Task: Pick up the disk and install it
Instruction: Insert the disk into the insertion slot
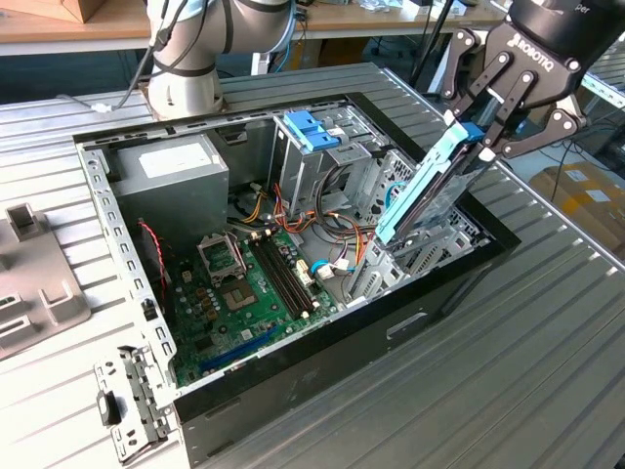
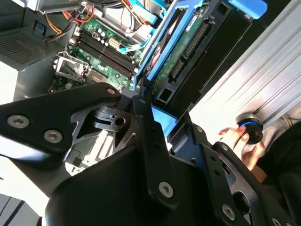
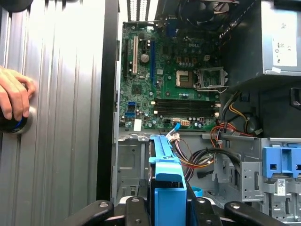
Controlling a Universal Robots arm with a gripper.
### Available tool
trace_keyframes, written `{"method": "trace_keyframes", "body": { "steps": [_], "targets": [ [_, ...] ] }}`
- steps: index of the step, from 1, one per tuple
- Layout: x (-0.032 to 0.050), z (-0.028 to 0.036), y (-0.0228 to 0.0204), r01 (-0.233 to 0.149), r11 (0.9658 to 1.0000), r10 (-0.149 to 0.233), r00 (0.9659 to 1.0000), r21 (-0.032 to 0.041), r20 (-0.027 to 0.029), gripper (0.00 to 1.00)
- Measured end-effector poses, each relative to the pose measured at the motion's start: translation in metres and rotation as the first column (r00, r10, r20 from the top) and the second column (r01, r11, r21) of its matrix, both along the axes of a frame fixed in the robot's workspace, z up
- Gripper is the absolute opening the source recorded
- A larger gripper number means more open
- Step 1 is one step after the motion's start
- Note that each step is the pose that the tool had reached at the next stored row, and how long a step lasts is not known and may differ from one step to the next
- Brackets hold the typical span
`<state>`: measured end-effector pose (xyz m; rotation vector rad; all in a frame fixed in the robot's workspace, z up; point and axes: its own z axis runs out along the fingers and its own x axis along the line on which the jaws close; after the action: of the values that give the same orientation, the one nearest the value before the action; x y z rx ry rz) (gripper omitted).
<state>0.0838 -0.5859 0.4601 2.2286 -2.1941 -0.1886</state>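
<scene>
At the near edge of the exterior view, a ribbed metal tabletop [image 1: 547, 371] is seen, with a small loose metal bracket [image 1: 125, 410] lying just beside the near corner of an opened black computer case [image 1: 322, 362]. Inside the case a green motherboard [image 1: 244, 303] is laid flat, and a bundle of orange and white cables [image 1: 342, 239] is draped between it and the metal drive bay [image 1: 420, 259] at the exterior view's right. The disk [image 1: 430, 191], framed by its blue rails, is held steeply tilted over that bay. Its upper end is clamped by the pincer [image 1: 480, 132], whose fingers are closed narrowly on the blue rail end, and its lower end is dipped into the case close to the cables. Whether it touches the bay cannot be told. In the first wrist view the disk's blue rail [image 3: 167, 179] is seen edge-on between the black fingers. A person's hand [image 3: 14, 99] is rested on a round knob [image 3: 18, 125] on the tabletop outside the case wall. Farther back, a grey power supply box [image 1: 171, 181] and a blue-fronted drive cage [image 1: 312, 130] are set against the rear wall. The arm's base [image 1: 190, 59] is mounted behind them.
</scene>
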Motion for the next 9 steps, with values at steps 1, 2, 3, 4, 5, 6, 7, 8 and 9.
{"method": "trace_keyframes", "body": {
  "steps": [1, 2, 3, 4, 5, 6, 7, 8, 9],
  "targets": [
    [0.002, -0.0003, -0.0005, 0.001, 1.0, -0.001, 1.0, -0.0002, -0.001, 0.37],
    [0.0048, -0.0007, -0.0013, 0.004, 1.0, -0.004, 1.0, -0.0003, -0.0023, 0.37],
    [0.0068, -0.0012, -0.0021, 0.006, 1.0, -0.006, 1.0, -0.0003, -0.0032, 0.37],
    [0.0076, -0.0015, -0.0025, 0.008, 1.0, -0.008, 1.0, -0.0003, -0.0036, 0.37],
    [0.0082, -0.0018, -0.0029, 0.009, 1.0, -0.009, 1.0, -0.0003, -0.004, 0.37],
    [0.0086, -0.0022, -0.0036, 0.01, 0.9999, -0.01, 0.9999, -0.0003, -0.0043, 0.37],
    [0.0087, -0.0026, -0.0043, 0.011, 0.9999, -0.011, 0.9999, -0.0004, -0.0044, 0.37],
    [0.0088, -0.003, -0.0048, 0.012, 0.9999, -0.012, 0.9999, -0.0004, -0.0045, 0.37],
    [0.0089, -0.0034, -0.0054, 0.013, 0.9999, -0.013, 0.9999, -0.0007, -0.0045, 0.37]
  ]
}}
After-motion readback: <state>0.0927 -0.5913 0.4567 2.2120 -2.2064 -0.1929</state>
